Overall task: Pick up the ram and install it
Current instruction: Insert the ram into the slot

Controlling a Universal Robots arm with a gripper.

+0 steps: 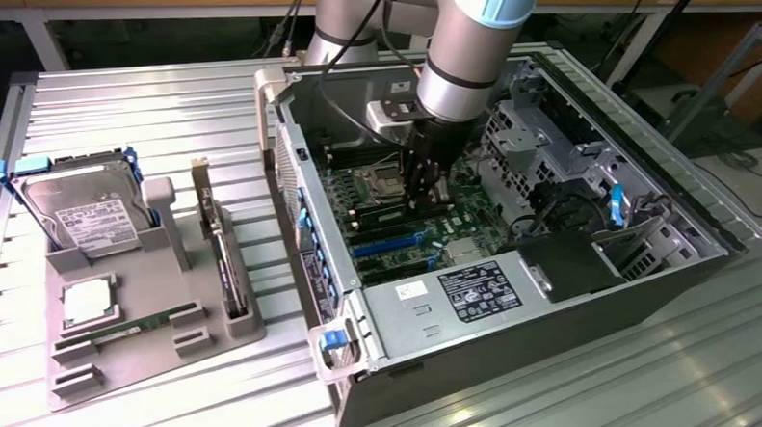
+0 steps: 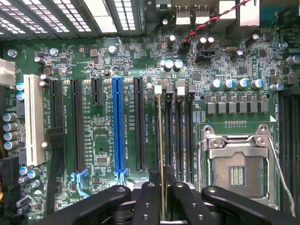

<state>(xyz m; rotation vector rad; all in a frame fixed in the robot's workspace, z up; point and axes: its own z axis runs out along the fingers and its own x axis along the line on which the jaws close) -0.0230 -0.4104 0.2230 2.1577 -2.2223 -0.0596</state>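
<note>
Over DIMM slots (image 2: 180,136): fingers (image 2: 149,201) clamped on 1 ram (image 2: 162,140); 1 twin (image 1: 109,332) on tray (image 1: 144,364).

Nothing legible — HDD label (image 1: 92,226), PSU sticker (image 1: 485,288), mobo print (image 2: 127,129) unreadable.

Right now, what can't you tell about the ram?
Wrist view: ram is edge-on, so its chips are hidden and seating depth is unclear.
Wrist view: fingers cover part of the ram's sides.
Exterior view: gripper blocks part of the ram.
</note>
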